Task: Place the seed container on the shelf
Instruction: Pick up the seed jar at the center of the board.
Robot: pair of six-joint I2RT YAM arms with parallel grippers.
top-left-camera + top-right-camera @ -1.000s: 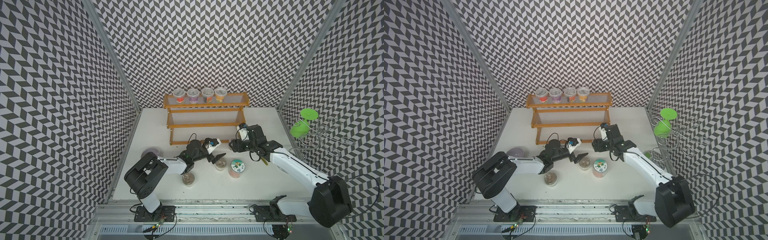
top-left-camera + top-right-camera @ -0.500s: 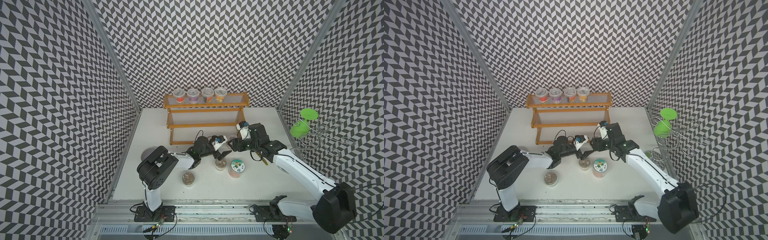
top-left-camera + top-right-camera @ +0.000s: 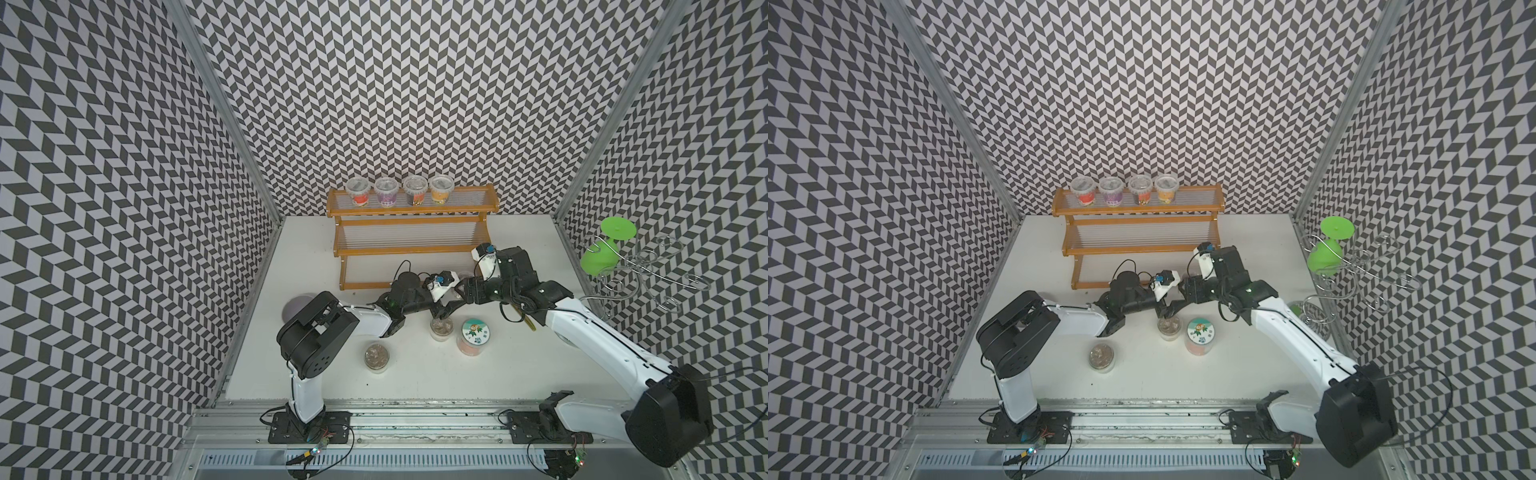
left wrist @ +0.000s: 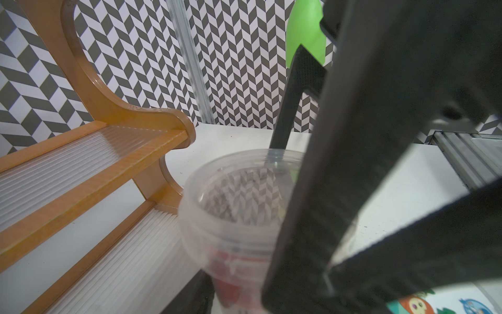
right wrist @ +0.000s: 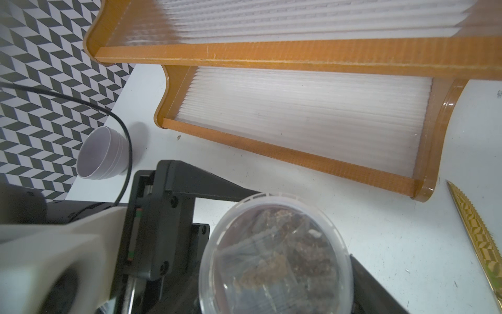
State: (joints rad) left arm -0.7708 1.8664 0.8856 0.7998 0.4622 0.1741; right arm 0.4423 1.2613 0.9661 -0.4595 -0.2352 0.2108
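In both top views, the clear round seed container point(image 3: 441, 327) stood on the desk point(image 3: 415, 374) before the ribbed wooden shelf point(image 3: 411, 250), the left fingers point(image 3: 437, 311) still open around it; a second earlier they gaped beside it. The right fingers point(image 3: 462, 290) stood wide apart. Only the left wrist view showed red low on its wall; only the right wrist view, brown seeds under its lid point(image 5: 274, 258).

Found four lidded cups point(image 3: 386, 192) in a row at upper centre. Noted a green goblet point(image 3: 602, 253) tilted in a wire stand point(image 3: 642, 272) at far right, a cartoon-lidded jar point(image 3: 475, 334) and a lidded cup point(image 3: 377, 356) below centre. Spotted a gold serrated knife point(image 3: 530, 324) right of centre.
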